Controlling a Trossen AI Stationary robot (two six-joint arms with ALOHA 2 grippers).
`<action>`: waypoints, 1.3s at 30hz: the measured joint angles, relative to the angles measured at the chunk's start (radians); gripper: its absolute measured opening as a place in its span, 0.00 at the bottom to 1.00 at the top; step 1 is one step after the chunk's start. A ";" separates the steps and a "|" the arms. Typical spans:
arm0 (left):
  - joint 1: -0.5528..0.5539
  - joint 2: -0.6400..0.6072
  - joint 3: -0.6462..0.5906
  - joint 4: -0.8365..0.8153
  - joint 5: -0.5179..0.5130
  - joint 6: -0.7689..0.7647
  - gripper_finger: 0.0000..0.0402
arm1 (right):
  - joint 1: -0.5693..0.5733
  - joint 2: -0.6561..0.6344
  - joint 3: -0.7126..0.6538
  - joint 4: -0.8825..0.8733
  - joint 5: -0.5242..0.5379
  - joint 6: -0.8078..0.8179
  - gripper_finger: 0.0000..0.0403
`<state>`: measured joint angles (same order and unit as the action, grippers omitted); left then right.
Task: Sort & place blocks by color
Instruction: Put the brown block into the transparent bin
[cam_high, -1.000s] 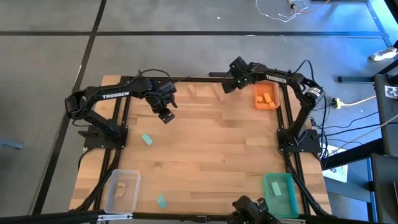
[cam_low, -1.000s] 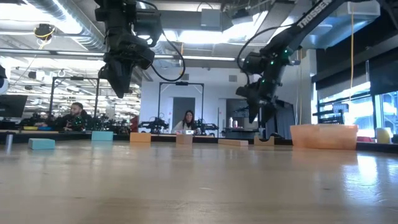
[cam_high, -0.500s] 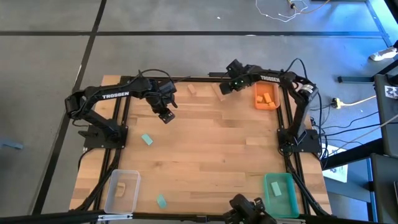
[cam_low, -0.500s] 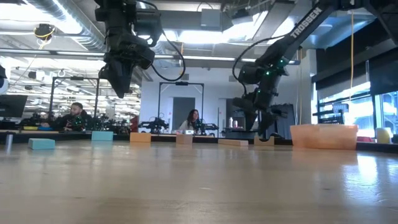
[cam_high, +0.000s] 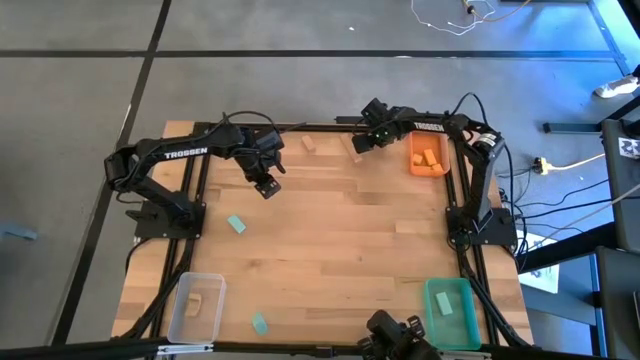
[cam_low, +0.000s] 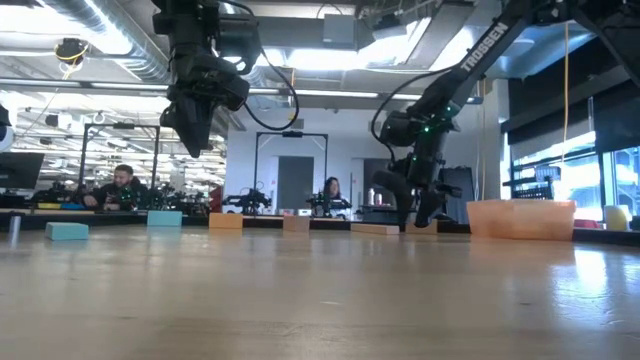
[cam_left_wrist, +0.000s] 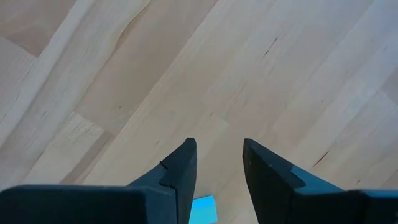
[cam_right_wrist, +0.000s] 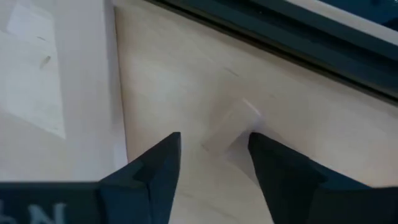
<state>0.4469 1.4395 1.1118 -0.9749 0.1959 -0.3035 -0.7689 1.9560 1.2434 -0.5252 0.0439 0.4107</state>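
We had our right gripper (cam_high: 362, 141) low at the far edge of the worktop (cam_high: 340, 230), just left of the orange bin (cam_high: 428, 157), with its fingers (cam_right_wrist: 152, 171) spread apart and a pale wood block (cam_right_wrist: 229, 124) lying flat on the worktop in the gap ahead of them, not yet gripped. A second pale block (cam_high: 309, 144) sat further left along the same far edge. Our left gripper (cam_high: 266, 186) hung well above the worktop at the far left, fingers (cam_left_wrist: 182, 168) parted and empty, with a teal block (cam_high: 236, 224) on the boards nearer than it and another teal block (cam_high: 259, 323) at the near edge beside the clear bin (cam_high: 196, 306), which already held one pale block. The orange bin held orange blocks, and the green bin (cam_high: 449, 311) stood at the near right corner. We judged the risk to lie in the block's angle: it looked skewed across the fingers, so closing on it could pinch a corner and spin or flick it toward the dark frame rail (cam_right_wrist: 261, 37) just beyond. The block was also thin and flat, so if we closed too high we might skate over it; too low and we might jam the fingertips on the wood. Carrying it to the clear bin meant crossing the whole worktop, where a loose hold could drop it.
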 joint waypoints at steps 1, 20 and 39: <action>0.000 0.000 0.000 0.000 0.000 0.000 0.30 | 0.000 0.000 0.000 0.000 0.001 0.000 0.45; 0.000 0.000 0.000 0.000 0.000 0.001 0.30 | -0.002 0.003 -0.002 -0.012 -0.030 -0.030 0.01; -0.001 0.000 0.000 0.000 0.000 0.020 0.30 | 0.001 0.010 0.163 -0.223 -0.154 -0.235 0.19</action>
<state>0.4463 1.4395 1.1118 -0.9749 0.1959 -0.2836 -0.7677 1.9656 1.4066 -0.7485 -0.1097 0.1757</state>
